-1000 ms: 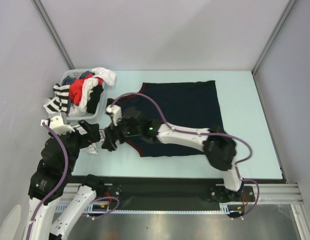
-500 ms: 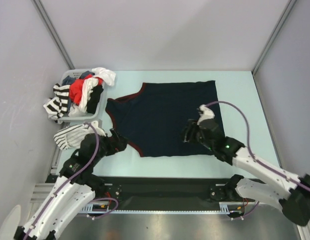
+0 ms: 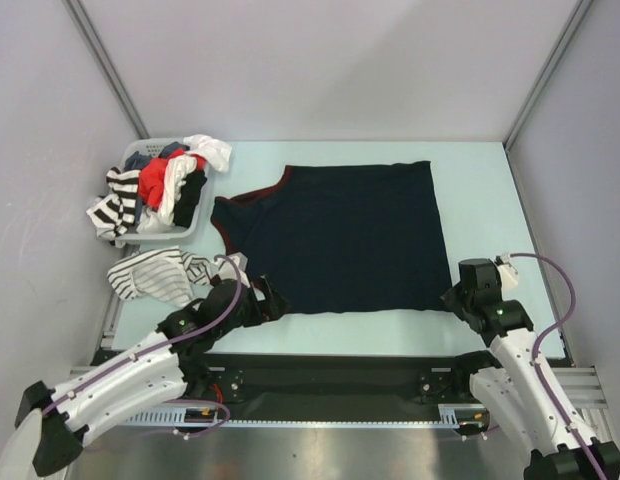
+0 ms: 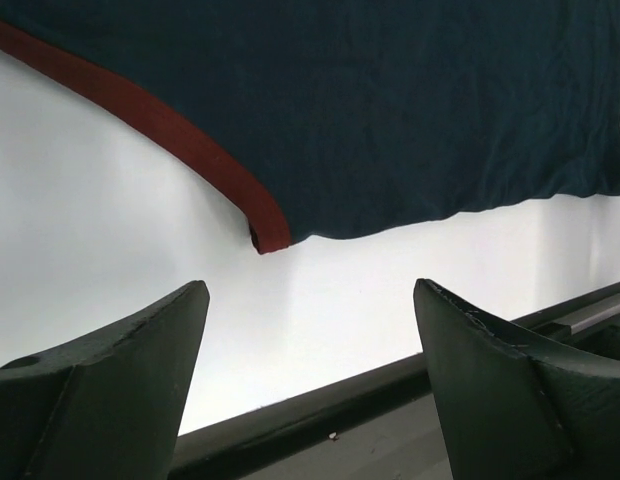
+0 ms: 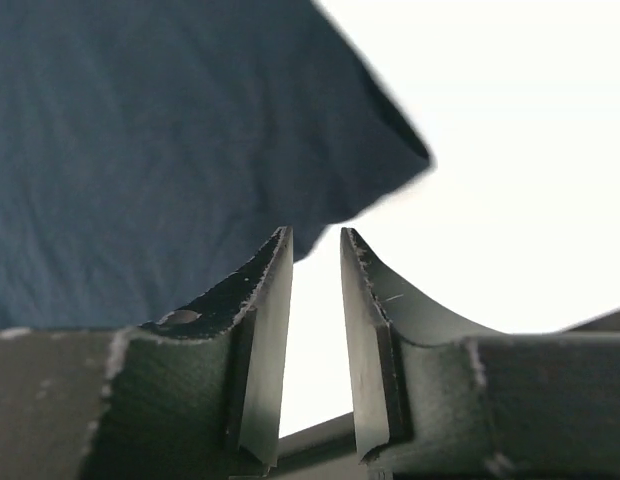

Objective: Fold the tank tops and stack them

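Basket (image 3: 170, 233) — heaped clothes (image 3: 168, 182) inside | left jaws wide, empty | right jaws barely parted, empty

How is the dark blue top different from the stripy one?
The dark blue top is navy with maroon trim; the stripy top is white with thin dark lines. The dark blue top lies spread flat mid-table; the stripy top sits bunched up at the left. Both rest on the table.
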You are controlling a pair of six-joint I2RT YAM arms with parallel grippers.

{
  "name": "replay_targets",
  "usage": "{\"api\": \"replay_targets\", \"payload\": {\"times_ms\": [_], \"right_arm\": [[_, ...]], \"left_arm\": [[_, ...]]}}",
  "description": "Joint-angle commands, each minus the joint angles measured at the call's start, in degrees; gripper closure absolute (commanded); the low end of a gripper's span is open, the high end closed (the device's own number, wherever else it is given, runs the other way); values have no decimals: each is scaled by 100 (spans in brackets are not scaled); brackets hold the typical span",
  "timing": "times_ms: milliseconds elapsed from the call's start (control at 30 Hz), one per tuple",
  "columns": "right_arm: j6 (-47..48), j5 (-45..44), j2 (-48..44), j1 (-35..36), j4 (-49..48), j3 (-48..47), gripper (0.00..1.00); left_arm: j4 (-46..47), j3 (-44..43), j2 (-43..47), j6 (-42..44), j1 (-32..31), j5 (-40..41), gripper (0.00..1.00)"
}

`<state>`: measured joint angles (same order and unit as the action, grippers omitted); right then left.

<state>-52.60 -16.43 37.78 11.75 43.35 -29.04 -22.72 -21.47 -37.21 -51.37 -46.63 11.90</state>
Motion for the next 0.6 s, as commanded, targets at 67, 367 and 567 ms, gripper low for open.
{"api": "replay_targets", "payload": {"times_ms": [67,367,567], "right_arm": [[-506,-1,-60,-357,411,213,66],[-813,-54,133,-621,-476,610,48],[-962,-36,615,-797,-732,645,46]], "left_arm": [[953,275,-348,-469,-329,243,11],[1305,451,-533,-417,-347,348,11],[1226,469,-471,-286,-347,365,9]]}}
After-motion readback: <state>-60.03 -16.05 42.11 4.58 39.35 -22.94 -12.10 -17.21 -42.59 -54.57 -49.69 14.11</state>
